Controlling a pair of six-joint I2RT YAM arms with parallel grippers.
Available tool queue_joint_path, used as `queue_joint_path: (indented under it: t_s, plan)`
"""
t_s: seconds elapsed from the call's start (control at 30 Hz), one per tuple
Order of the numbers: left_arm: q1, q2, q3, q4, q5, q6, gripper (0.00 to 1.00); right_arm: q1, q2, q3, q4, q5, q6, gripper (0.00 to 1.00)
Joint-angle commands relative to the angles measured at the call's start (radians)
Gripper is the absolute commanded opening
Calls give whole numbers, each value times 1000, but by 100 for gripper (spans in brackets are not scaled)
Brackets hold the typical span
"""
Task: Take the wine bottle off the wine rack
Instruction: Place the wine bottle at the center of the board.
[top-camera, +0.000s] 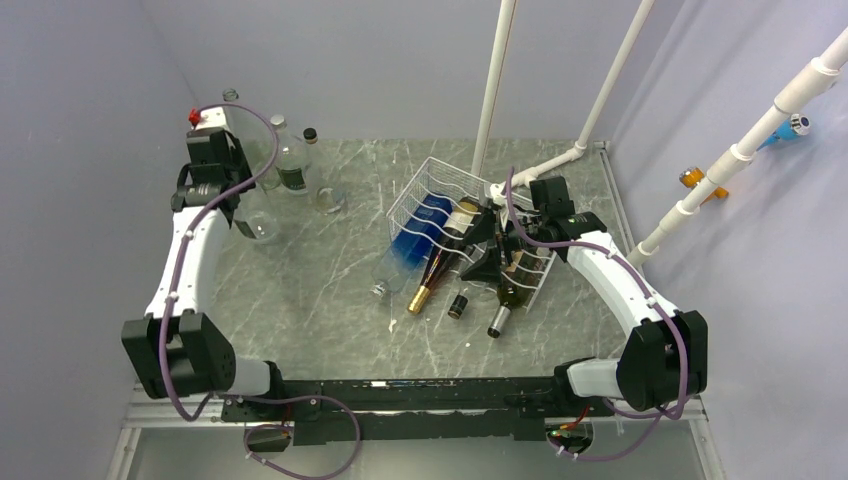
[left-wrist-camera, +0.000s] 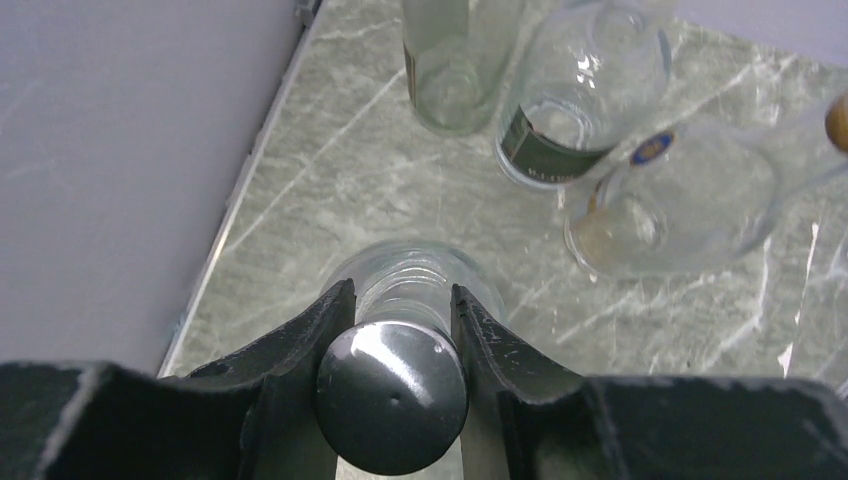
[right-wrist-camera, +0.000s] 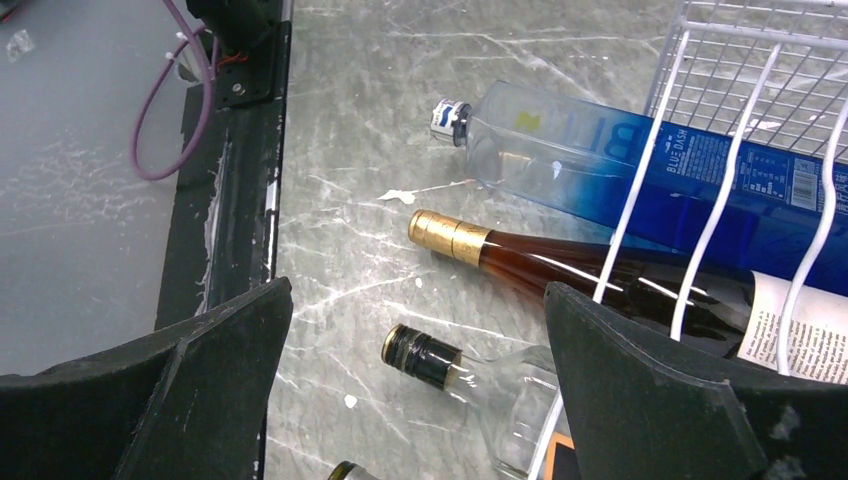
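Observation:
The white wire wine rack stands at mid-table and also shows in the right wrist view. In it lie a blue bottle, an amber wine bottle with a gold foil top, a clear bottle with a black cap and a green bottle. My right gripper hovers open over the rack's front. In its wrist view the gripper is empty, above the black-capped bottle and beside the amber bottle. My left gripper is shut on the neck of an upright clear bottle at far left.
Several clear glass bottles stand at the back left. White plastic pipes rise behind the rack and along the right wall. The blue bottle juts out of the rack onto the table.

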Motion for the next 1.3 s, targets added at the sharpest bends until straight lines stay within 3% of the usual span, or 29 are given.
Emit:
queue_joint_path:
  t_s: [0.0, 0.53, 1.27]
  plan:
    - [44, 31, 158, 223, -13, 21, 0, -5, -5, 23, -4, -61, -36, 100]
    - [94, 242, 331, 272, -24, 0, 0, -6, -5, 24, -22, -60, -60, 100]
    - [125, 395, 442, 306, -2, 39, 0, -6, 3, 21, -19, -51, -62, 100]
